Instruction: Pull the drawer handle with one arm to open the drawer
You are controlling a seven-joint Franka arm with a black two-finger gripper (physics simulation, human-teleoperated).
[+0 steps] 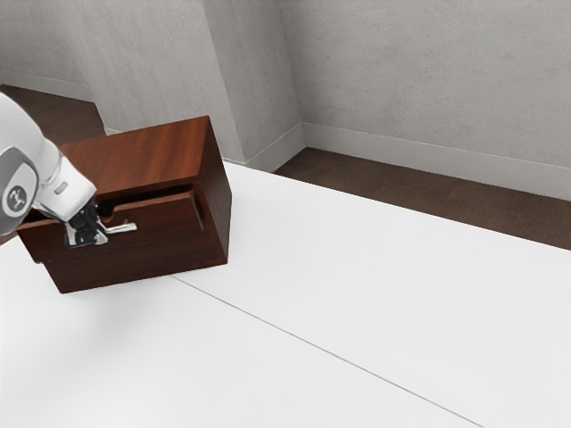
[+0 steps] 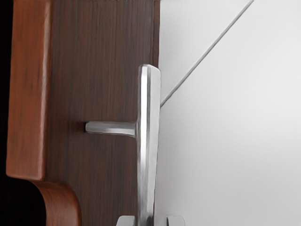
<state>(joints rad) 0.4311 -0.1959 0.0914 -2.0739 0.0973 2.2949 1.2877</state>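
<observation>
At handle (image 1: 120, 228) end nr drawer (image 1: 161, 225) edge: end effector (image 1: 86, 236), bare table (image 1: 375, 294) beyond.

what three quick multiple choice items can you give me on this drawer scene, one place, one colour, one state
1. The gripper is: A at the drawer handle, B up by the wall, C down at the floor.
2. The drawer handle is: A black, B silver, C brass.
3. The drawer is: A partly open in the cabinet, B lying outside it, C missing.
Key: A, it sits right at the bar; B, the metal shines silver; A, its front stands a little out of the cabinet.
</observation>
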